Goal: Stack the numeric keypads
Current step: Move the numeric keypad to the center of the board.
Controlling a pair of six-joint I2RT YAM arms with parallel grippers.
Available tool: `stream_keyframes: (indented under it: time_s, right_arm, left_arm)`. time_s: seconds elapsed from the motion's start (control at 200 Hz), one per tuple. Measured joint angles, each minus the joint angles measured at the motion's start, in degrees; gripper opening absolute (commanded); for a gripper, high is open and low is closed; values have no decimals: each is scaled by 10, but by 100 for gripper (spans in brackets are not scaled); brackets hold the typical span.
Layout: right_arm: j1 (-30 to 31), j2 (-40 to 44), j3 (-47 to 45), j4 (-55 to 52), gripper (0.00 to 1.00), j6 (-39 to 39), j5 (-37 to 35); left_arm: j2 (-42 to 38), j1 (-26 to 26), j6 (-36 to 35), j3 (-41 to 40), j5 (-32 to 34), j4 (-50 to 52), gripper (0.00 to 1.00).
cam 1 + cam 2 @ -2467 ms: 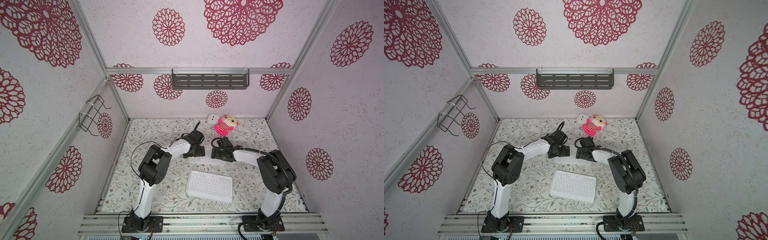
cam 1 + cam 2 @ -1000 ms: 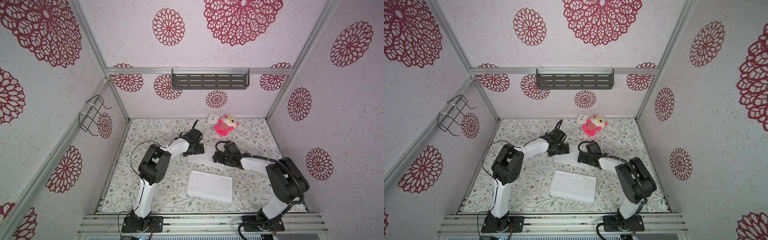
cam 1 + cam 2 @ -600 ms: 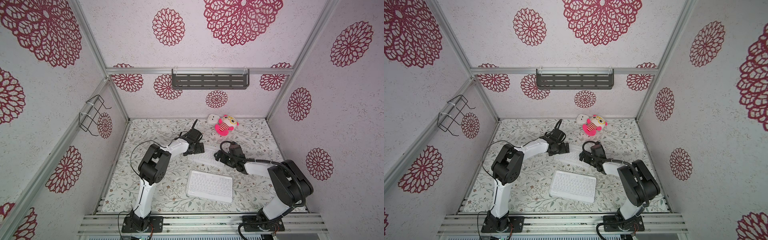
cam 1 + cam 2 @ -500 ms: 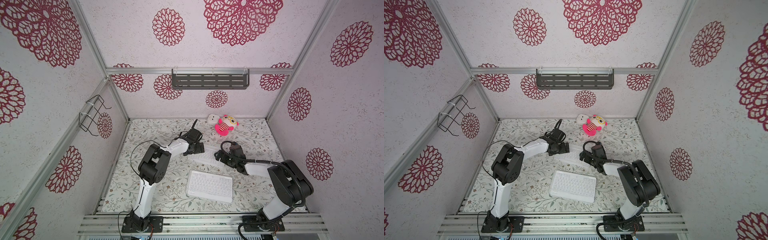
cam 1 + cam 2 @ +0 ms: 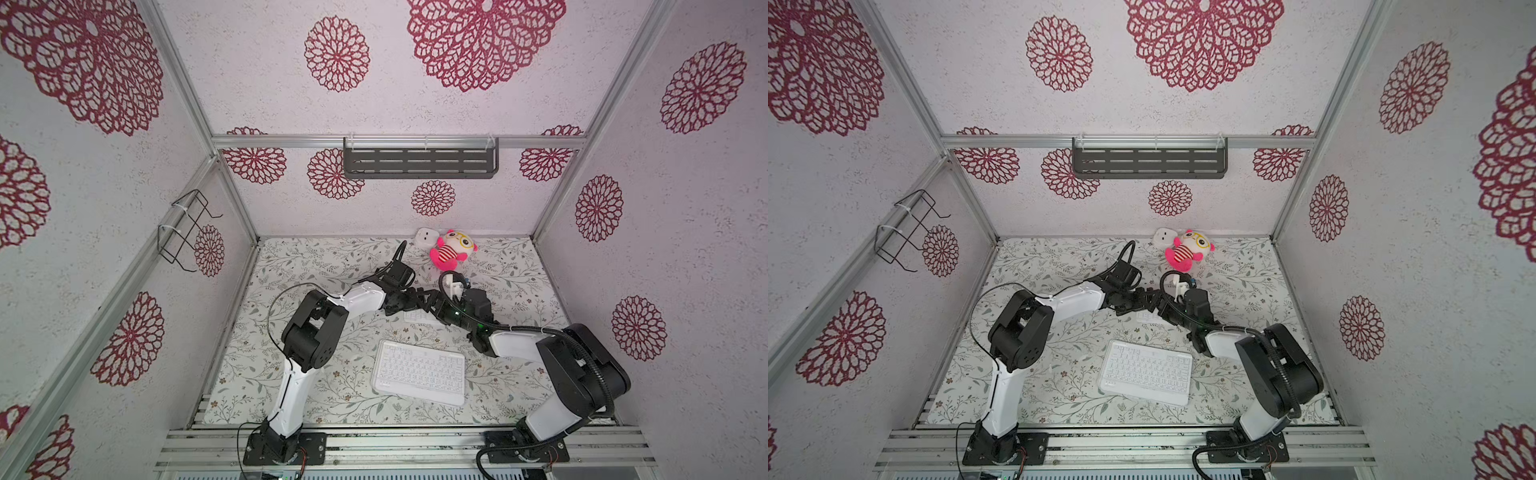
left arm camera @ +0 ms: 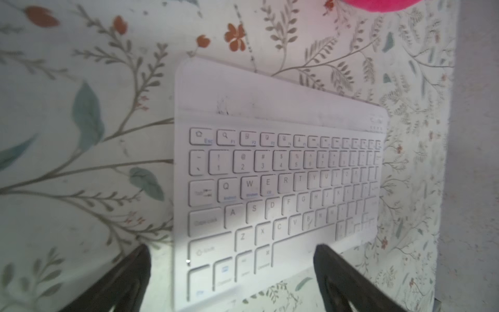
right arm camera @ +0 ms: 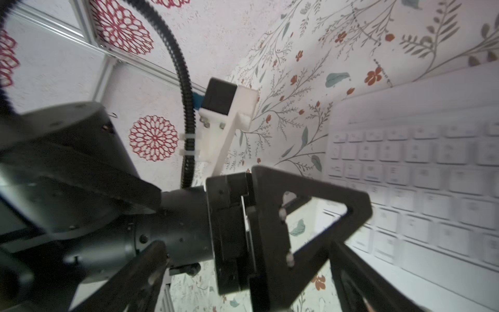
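A: Where are the keypads?
B: One white keypad (image 5: 419, 372) lies flat near the front edge of the surface (image 5: 316, 266). A second keypad (image 6: 278, 173) sits mid-surface, under both arms.
A: And the pincers?
B: The left pincer (image 6: 231, 251) is spread wide across its corner (contact unclear) — the right pincer (image 5: 438, 311) is apart too, just beside it.
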State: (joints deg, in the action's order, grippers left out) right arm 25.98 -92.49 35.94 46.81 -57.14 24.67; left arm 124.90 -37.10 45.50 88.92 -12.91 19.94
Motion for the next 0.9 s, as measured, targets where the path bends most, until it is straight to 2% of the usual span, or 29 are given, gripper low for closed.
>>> stream_keyframes:
  time_s: [0.115, 0.21, 0.4, 0.545, 0.725, 0.896]
  right_arm:
    - [-5, 4, 1, 11, 96, 2, 6]
    - [-7, 26, 10, -47, 96, 25, -13]
    - [-13, 87, 71, -247, 97, 107, -151]
    - [-49, 96, 108, -340, 98, 153, -250]
    - [-118, 24, 155, -422, 98, 206, -294]
    - [-130, -65, 194, -463, 98, 242, -296]
  left_arm:
    - [1, -2, 2, -3, -26, -10, 98]
    - [1, -2, 2, -6, -35, -16, 98]
    - [1, -2, 2, -6, -31, -17, 98]
    - [1, -4, 2, -5, -21, -13, 98]
    - [1, -7, 7, -2, -4, -7, 98]
    - [1, -8, 15, 0, 11, -4, 98]
